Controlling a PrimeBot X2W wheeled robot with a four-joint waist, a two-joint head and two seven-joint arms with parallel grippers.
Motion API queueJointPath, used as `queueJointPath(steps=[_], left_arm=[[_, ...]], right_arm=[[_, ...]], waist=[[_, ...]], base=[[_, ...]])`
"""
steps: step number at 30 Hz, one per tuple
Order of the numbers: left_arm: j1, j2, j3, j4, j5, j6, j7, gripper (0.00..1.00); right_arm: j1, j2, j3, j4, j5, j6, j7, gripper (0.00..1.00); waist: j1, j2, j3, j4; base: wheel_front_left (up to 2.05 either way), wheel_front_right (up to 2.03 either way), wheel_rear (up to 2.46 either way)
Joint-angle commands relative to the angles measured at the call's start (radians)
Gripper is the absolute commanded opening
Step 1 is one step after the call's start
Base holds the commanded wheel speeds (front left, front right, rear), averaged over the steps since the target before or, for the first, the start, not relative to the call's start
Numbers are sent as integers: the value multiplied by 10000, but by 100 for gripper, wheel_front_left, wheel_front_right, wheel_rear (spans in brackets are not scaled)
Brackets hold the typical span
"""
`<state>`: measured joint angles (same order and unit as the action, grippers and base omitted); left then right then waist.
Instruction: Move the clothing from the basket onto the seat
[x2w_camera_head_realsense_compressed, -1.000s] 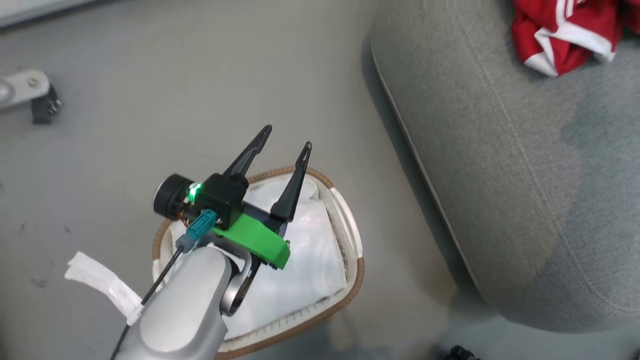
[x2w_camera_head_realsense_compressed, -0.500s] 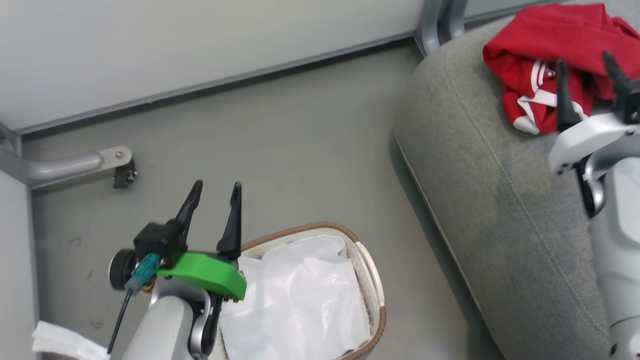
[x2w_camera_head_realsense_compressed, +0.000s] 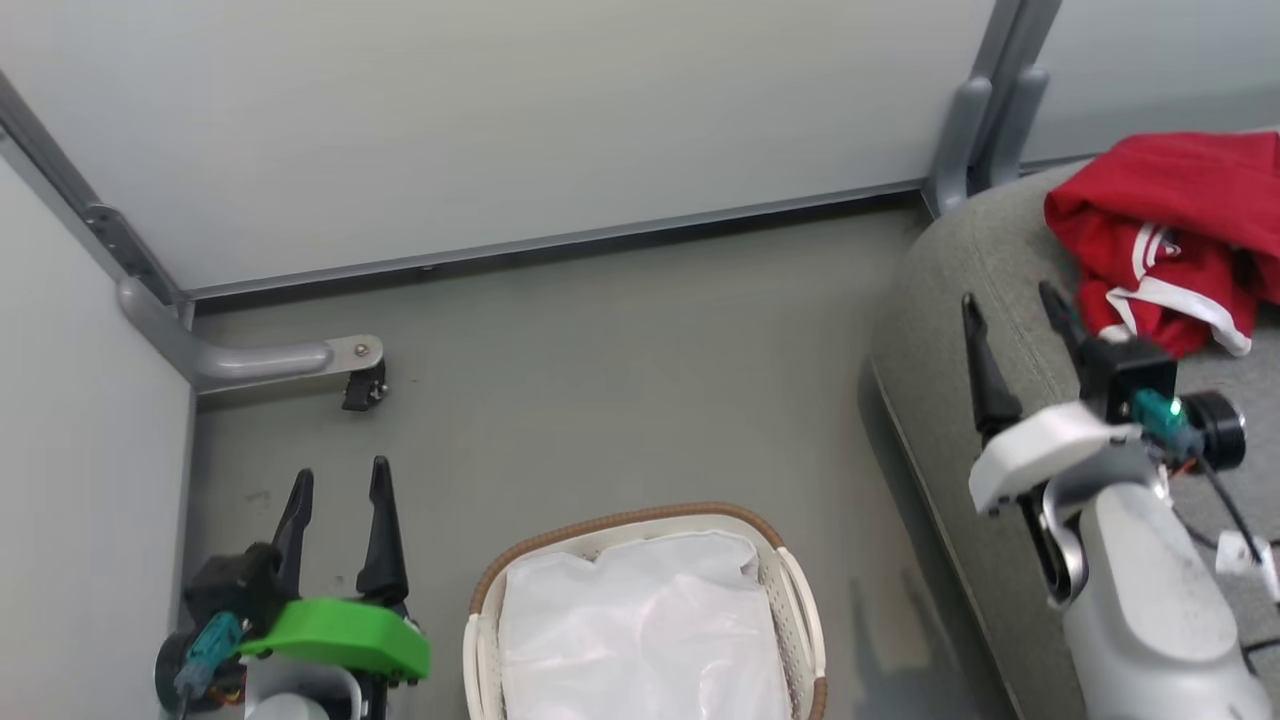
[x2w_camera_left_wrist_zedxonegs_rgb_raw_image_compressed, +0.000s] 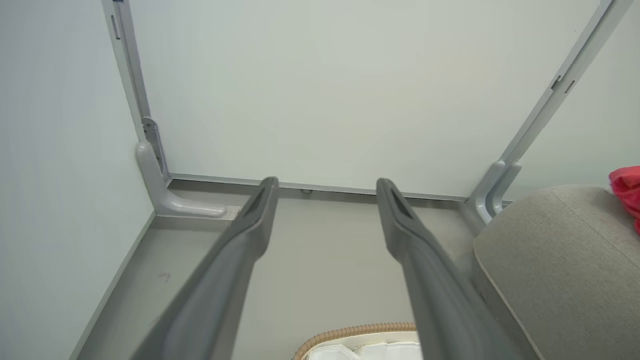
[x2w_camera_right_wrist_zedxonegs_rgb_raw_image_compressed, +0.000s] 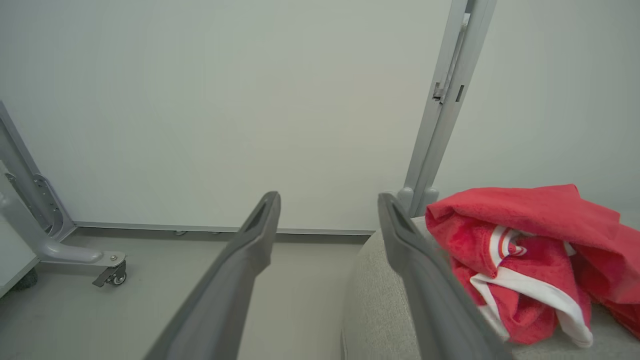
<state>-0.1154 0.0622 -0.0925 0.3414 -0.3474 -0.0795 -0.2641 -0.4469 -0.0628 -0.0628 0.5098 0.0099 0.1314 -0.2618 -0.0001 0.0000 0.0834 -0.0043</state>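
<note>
The red clothing (x2w_camera_head_realsense_compressed: 1170, 240) with white trim lies bunched on the grey seat (x2w_camera_head_realsense_compressed: 950, 300) at the right; in the right wrist view the clothing (x2w_camera_right_wrist_zedxonegs_rgb_raw_image_compressed: 525, 250) sits just right of my fingers, on the seat (x2w_camera_right_wrist_zedxonegs_rgb_raw_image_compressed: 380, 310). The white basket (x2w_camera_head_realsense_compressed: 790, 600) with a brown rim stands on the floor at bottom centre, and only its white liner (x2w_camera_head_realsense_compressed: 640, 630) shows inside. My left gripper (x2w_camera_head_realsense_compressed: 338, 482) is open and empty, left of the basket. Open and empty too, my right gripper (x2w_camera_head_realsense_compressed: 1010, 300) hangs over the seat's left edge. The left wrist view catches the basket's rim (x2w_camera_left_wrist_zedxonegs_rgb_raw_image_compressed: 350, 331) and the seat (x2w_camera_left_wrist_zedxonegs_rgb_raw_image_compressed: 550, 260).
A pale partition wall (x2w_camera_head_realsense_compressed: 500, 130) closes off the back, with a grey post (x2w_camera_head_realsense_compressed: 985, 110) beside the seat. A grey foot with a black caster (x2w_camera_head_realsense_compressed: 360, 385) juts out at the left wall. Grey floor (x2w_camera_head_realsense_compressed: 620, 380) lies between basket and wall.
The camera has tilted up, bringing in the wall. My left gripper has drawn back off the basket to its left. My right gripper has come into view beside the clothing.
</note>
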Motion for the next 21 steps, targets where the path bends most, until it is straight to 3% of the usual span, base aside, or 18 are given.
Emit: queueJointPath(steps=[1,13,21], left_arm=[[273,-25,128,-22,105,-56,-1,100],[1386,-108,579,-210,243,-157,-1,100],[1728,-111,472,-355,-43,13,-1,100]], right_arm=[[437,34,37,-143,45,-14,-46,100],[2615,102,304,-1328,1126,-13,-48,100],[3548,101,654,-1825,1516,-13,-48,100]], waist=[[1,0,-281,275],[1,0,-677,322],[1,0,-809,250]], base=[[0,0,0],[0,0,0],[0,0,0]])
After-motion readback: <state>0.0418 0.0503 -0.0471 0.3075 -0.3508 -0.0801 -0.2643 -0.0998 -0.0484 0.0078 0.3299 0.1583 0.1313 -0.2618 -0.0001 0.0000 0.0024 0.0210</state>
